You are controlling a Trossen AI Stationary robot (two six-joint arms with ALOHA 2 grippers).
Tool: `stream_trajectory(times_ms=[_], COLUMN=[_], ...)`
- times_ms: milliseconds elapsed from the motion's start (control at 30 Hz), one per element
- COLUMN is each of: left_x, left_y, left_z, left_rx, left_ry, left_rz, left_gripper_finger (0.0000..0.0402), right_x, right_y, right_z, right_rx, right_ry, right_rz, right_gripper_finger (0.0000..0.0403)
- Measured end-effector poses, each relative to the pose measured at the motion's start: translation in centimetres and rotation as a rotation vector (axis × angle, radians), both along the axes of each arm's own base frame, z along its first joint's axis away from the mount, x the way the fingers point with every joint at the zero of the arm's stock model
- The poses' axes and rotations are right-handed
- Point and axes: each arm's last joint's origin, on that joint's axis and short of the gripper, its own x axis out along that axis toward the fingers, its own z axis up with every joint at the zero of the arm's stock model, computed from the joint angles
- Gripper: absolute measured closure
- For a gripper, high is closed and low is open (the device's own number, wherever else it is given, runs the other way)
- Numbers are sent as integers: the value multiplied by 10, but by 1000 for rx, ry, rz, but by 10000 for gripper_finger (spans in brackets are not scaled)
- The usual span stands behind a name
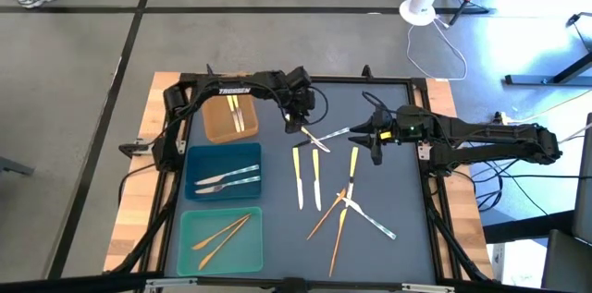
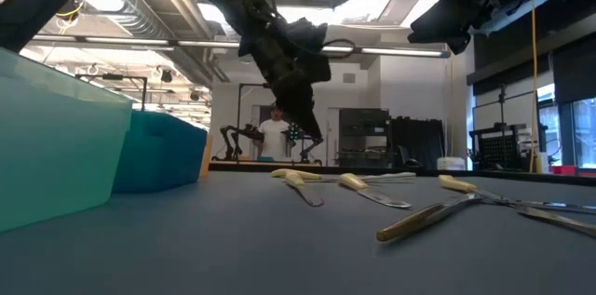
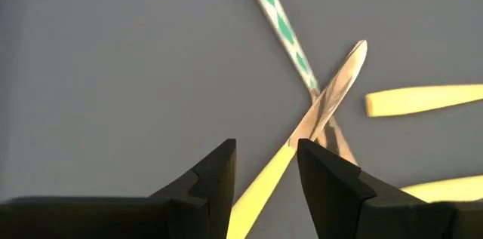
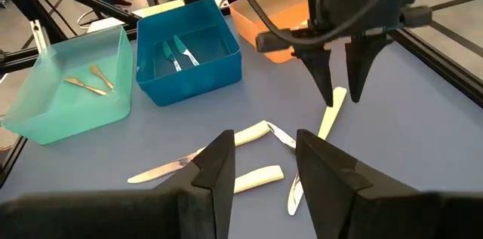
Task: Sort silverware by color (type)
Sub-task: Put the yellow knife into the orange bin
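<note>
My left gripper is open and points down over a yellow-handled knife near the mat's far middle. In the left wrist view its fingers stand on either side of the yellow handle without touching it, and the low view shows the left gripper above the table. The knife's silver blade lies across a green-patterned silver utensil. My right gripper hovers open just right of them. Seen from the right wrist, it faces the left gripper. More yellow-handled, orange-gold and silver utensils lie flat on the mat.
Three trays stand along the mat's left side. The brown one holds yellow-handled pieces, the blue one patterned silver ones, and the teal one orange-gold ones. Bare mat lies at the near right. A person stands far behind.
</note>
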Motion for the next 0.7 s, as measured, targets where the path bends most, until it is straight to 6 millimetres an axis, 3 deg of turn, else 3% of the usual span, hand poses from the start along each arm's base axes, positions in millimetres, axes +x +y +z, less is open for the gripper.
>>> stream_trajectory(times_ms=[700], left_x=[2], left_y=[-18], left_z=[-9], left_rx=[69], left_ry=[134], left_rz=[22], left_gripper_finger=[265], right_x=[2], right_y=[0], right_z=[-2], right_rx=[1], right_ry=[13], right_rz=[0], right_gripper_finger=[274])
